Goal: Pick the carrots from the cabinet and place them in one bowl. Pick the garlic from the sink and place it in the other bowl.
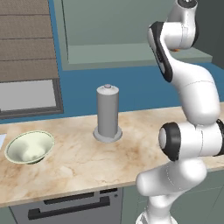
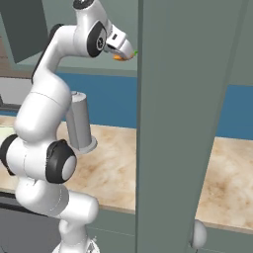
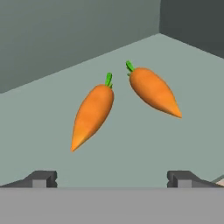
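Jaws (image 3: pixel 112 179): spread wide, holding nothing, both dark fingertips (image 3: pixel 42 178) low in the hand view and well apart from each other. Carrots, two, orange with short green tops, lying on the pale grey-green floor of the cabinet (image 3: pixel 52 39) just beyond the jaws, neither touched by a fingertip. Left carrot (image 3: pixel 92 114): tip pointing toward the left fingertip, top pointing away. Right carrot (image 3: pixel 154 91): tip pointing to the right, top near the top of the left carrot, the two close but not touching. Cabinet: wall-hung, above the tabletop (image 1: pixel 78 162), its shelf lip showing in the left base view (image 1: pixel 109 54); its open door (image 2: pixel 183 123) stands edge-on in the right base view. Arm: white, reaching up into the cabinet, with a patch of orange at the hand in the right base view. Tabletop: beige marbled. Grey cylinder (image 1: pixel 107 113): upright on a round base, mid-tabletop. Shallow cream-green bowl (image 1: pixel 29 147): on the tabletop well to the left of the cylinder, empty. Wall behind: blue.
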You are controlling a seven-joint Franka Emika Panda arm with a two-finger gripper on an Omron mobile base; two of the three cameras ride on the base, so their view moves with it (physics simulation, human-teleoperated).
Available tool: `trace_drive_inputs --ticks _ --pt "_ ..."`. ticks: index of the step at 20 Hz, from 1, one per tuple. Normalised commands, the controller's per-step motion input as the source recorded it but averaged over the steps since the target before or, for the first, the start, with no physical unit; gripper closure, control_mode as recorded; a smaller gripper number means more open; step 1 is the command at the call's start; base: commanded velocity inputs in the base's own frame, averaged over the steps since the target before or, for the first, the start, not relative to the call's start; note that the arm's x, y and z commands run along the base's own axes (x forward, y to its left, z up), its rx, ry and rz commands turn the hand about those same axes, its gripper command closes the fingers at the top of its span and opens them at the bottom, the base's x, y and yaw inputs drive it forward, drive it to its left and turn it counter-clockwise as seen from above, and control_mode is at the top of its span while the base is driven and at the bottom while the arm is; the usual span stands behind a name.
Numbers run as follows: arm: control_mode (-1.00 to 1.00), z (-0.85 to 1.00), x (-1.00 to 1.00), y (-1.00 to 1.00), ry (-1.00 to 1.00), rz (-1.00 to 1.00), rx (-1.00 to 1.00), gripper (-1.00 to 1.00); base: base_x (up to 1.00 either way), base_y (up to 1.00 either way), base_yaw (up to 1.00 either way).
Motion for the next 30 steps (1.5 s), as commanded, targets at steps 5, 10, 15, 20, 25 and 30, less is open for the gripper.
trace_drive_inputs --ticks 5,10,15,20,25,30 --pt "-1.0 -0.12 0.2 -0.05 0.0 0.0 0.07 -1.0 0.0 0.0 0.0" --pt "-1.0 0.0 0.28 0.0 0.05 -0.03 0.0 -1.0 0.0 0.0 0.0" --pt "-1.0 0.0 0.38 0.0 0.09 -0.05 0.0 -1.0 0.0 0.0 0.0" --pt "-1.0 0.01 0.41 0.0 0.04 -0.03 0.0 -1.0 0.0 0.0 0.0" --pt "-1.0 0.01 0.28 0.0 0.0 -0.01 0.0 -1.0 0.0 0.0 0.0" --pt "-1.0 0.0 0.2 -0.07 0.03 0.0 0.0 -1.0 0.0 0.0 0.0"
